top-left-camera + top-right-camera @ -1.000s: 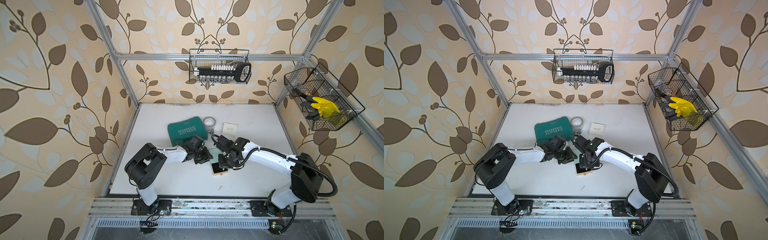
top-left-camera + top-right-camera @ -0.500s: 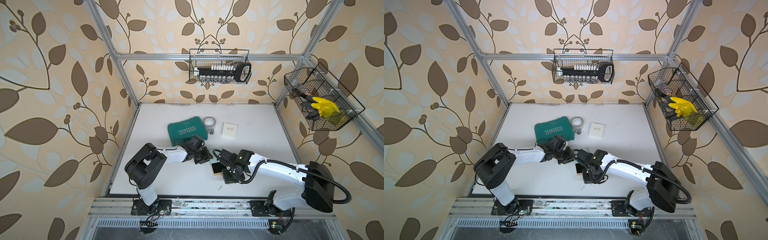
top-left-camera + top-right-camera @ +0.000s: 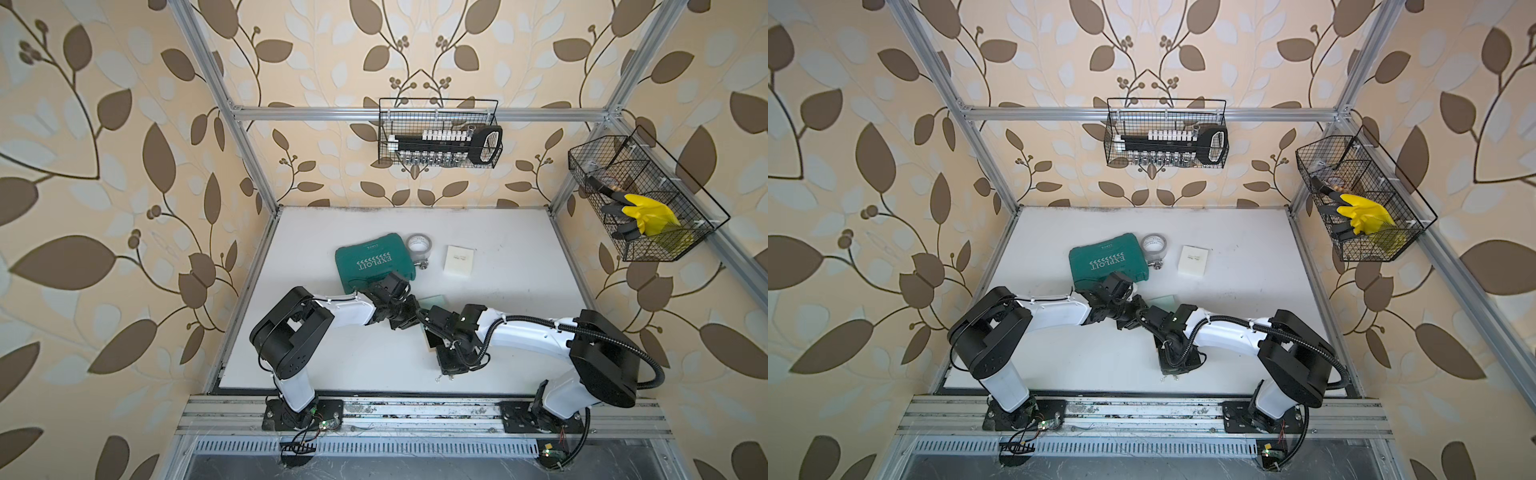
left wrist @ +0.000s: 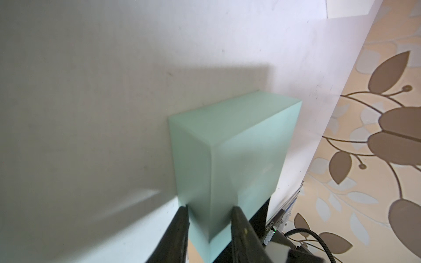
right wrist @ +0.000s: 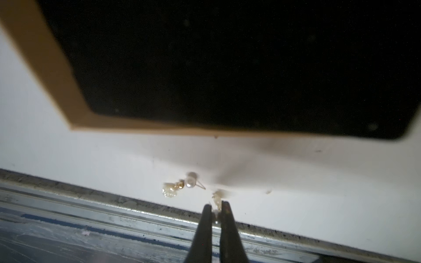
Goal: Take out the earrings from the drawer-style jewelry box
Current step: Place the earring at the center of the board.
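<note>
My left gripper is shut on a corner of the mint-green jewelry box sleeve, which rests on the white table; in a top view the sleeve shows just right of that gripper. The pulled-out drawer, tan-rimmed with a black lining, lies on the table and is partly hidden under my right arm in both top views. My right gripper is shut on one small earring close to the table's front edge. A second earring, with a pearl-like bead, lies on the table beside it.
A green tool case, a tape roll, a metal fitting and a white flat box sit behind the arms. The metal front rail runs just past the earrings. Wire baskets hang on the walls.
My right arm has swung from over the drawer towards the front edge of the table, its gripper staying shut. The left arm and the sleeve have not moved.
</note>
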`<state>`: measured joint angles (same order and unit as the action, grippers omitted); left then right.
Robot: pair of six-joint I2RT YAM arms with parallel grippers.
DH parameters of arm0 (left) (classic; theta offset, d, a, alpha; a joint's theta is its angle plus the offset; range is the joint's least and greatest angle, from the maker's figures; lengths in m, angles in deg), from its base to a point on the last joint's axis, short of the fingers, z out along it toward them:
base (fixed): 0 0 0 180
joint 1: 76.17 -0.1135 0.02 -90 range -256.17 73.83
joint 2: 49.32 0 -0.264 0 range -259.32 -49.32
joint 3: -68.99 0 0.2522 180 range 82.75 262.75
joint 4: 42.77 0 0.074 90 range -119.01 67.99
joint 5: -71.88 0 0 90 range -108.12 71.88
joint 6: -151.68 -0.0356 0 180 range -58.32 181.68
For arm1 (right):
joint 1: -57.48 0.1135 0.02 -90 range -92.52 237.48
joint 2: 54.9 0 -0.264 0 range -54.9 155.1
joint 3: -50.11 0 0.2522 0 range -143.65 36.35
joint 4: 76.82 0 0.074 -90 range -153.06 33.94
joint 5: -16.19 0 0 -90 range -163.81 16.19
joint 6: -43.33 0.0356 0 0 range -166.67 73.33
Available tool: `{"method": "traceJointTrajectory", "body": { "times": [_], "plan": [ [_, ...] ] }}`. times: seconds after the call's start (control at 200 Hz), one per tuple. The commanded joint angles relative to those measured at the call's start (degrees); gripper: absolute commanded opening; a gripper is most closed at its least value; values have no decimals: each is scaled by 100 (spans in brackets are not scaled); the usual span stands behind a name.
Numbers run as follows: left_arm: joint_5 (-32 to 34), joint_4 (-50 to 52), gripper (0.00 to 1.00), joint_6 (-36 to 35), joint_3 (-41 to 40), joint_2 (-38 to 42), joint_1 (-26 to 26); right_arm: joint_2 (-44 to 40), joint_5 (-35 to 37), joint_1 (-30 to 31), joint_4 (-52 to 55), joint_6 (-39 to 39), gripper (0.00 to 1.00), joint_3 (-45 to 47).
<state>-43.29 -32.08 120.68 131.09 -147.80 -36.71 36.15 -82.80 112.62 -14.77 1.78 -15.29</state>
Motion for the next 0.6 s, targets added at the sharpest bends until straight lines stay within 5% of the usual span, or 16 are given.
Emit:
{"method": "traceJointTrajectory", "body": {
  "times": [0.0,0.305,0.595],
  "plan": [
    [10,263,33,-35,-18,89,66,186,80,31,0,-2,7,-170],
    [38,324,34,-38,35,164,68,328,376,20,-9,-37,11,-242],
    [109,545,42,-20,125,363,63,62,583,24,155,-55,39,-331]
  ]
}}
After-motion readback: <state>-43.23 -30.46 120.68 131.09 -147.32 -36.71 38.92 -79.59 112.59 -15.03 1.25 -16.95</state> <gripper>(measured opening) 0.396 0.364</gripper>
